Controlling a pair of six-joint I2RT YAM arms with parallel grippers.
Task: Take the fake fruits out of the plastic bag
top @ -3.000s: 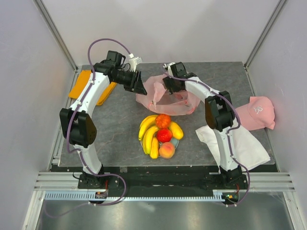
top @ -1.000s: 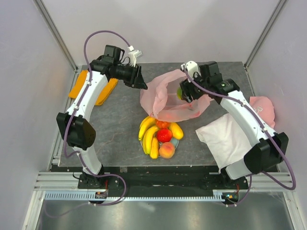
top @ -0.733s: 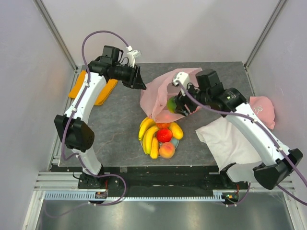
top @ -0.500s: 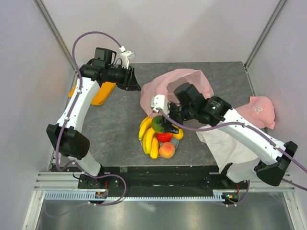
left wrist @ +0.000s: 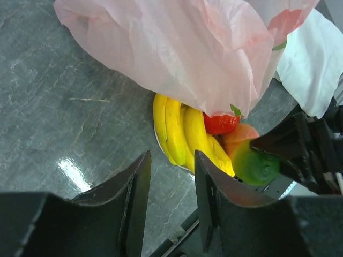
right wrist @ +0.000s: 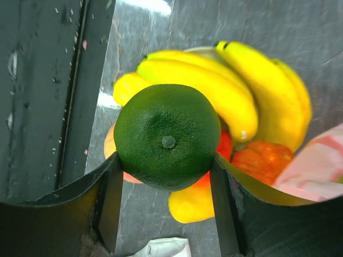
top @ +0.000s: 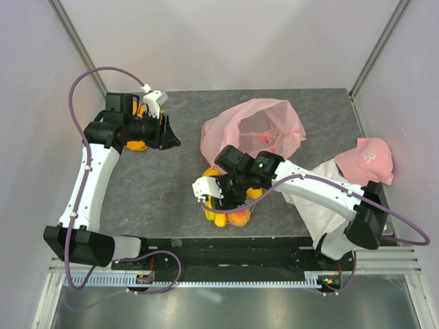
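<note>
Right gripper (right wrist: 167, 179) clamps a green fruit (right wrist: 167, 140) above the fake fruits (left wrist: 197, 136) piled at the near edge of the table (top: 158, 185); best lowered beside them before letting go, lest it roll. Left gripper (left wrist: 172, 160) half open, empty. Plastic bag (top: 254, 130) toward the far edge. Grey stone-look top, pale walls (top: 240, 41)

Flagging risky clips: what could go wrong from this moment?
The glossy round green plastic fruit in the right gripper hangs over the heaped yellow plastic banana bunch; released there, it may roll away. The translucent pink plastic bag lies unheld, the left gripper open and apart; reaching in could drag it.
</note>
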